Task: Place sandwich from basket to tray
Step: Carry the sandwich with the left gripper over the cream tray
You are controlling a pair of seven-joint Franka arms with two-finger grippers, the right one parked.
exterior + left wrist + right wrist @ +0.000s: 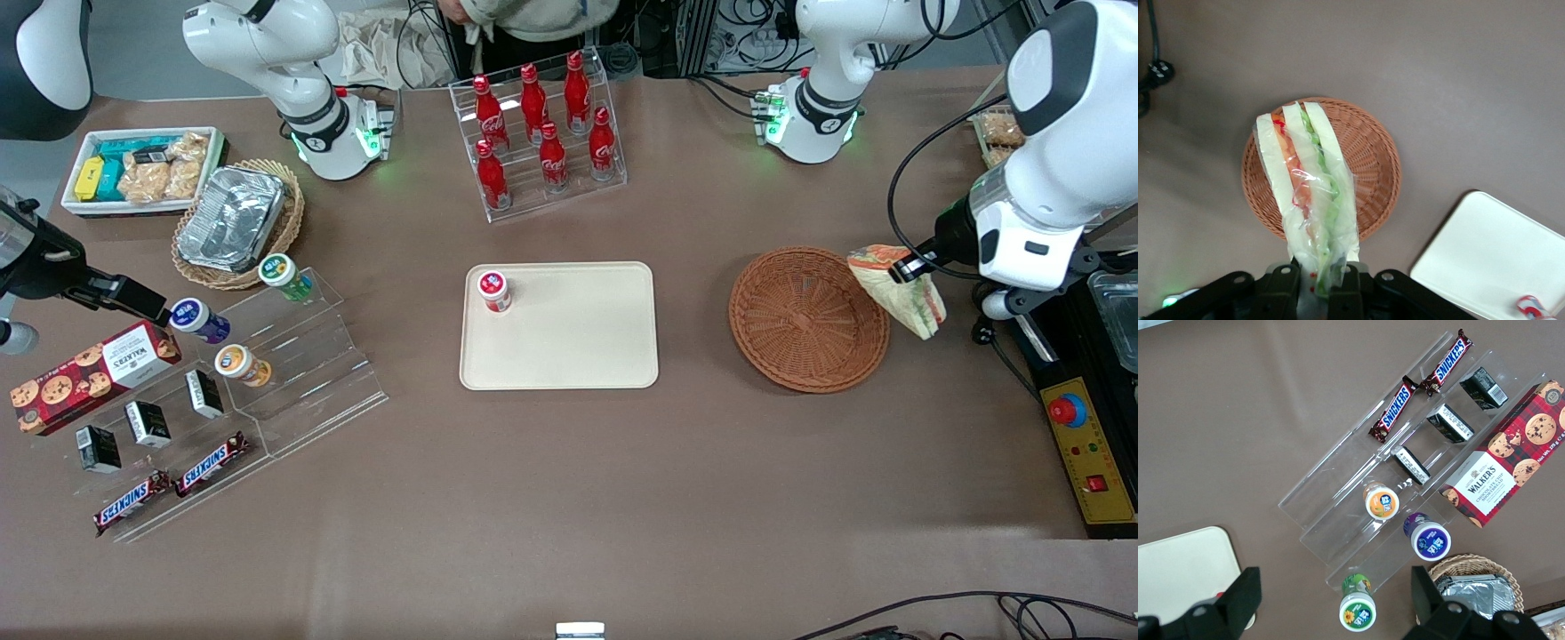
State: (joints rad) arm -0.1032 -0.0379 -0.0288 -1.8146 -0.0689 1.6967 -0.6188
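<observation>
The sandwich [900,286] [1308,187], a wrapped wedge of pale bread with orange-red and green filling, hangs in the air above the rim of the reddish-brown wicker basket [807,318] [1368,150]. My gripper [909,269] [1317,283] is shut on the sandwich's narrow end, holding it lifted over the basket's edge toward the working arm's end of the table. The basket holds nothing else. The cream tray [569,342] [1488,260] lies flat at the table's middle, apart from the basket, with a small red-and-white cup [494,290] [1533,308] standing in one corner.
A clear rack of red cola bottles [542,124] stands farther from the front camera than the tray. Toward the parked arm's end lie a tan basket with a foil container [233,218], a white snack bin [133,169], and an acrylic stand with cups and Snickers bars [267,373]. A control box [1089,458] sits beside the working arm.
</observation>
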